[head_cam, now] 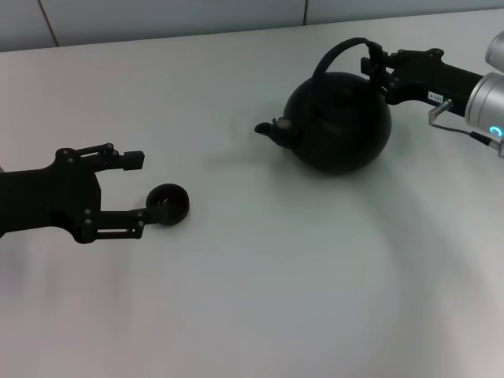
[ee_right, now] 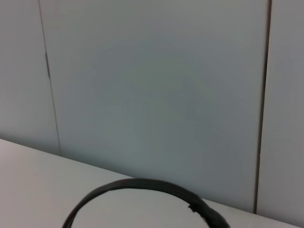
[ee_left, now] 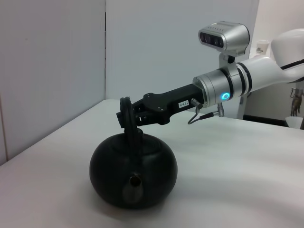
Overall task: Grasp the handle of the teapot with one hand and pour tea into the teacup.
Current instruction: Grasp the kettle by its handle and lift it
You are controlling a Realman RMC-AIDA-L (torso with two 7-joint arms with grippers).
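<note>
The matte-black teapot stands on the white table, its spout pointing toward the robot's left; it also shows in the left wrist view. Its arched handle rises over the lid. My right gripper is closing on the handle's upper right part, seen too in the left wrist view. The right wrist view shows only the handle's arc. The tiny black teacup sits on the table to the left. My left gripper is open, its lower fingertip right beside the cup.
The white table ends at a grey panelled wall behind the teapot. The right arm's silver wrist reaches in from the right edge.
</note>
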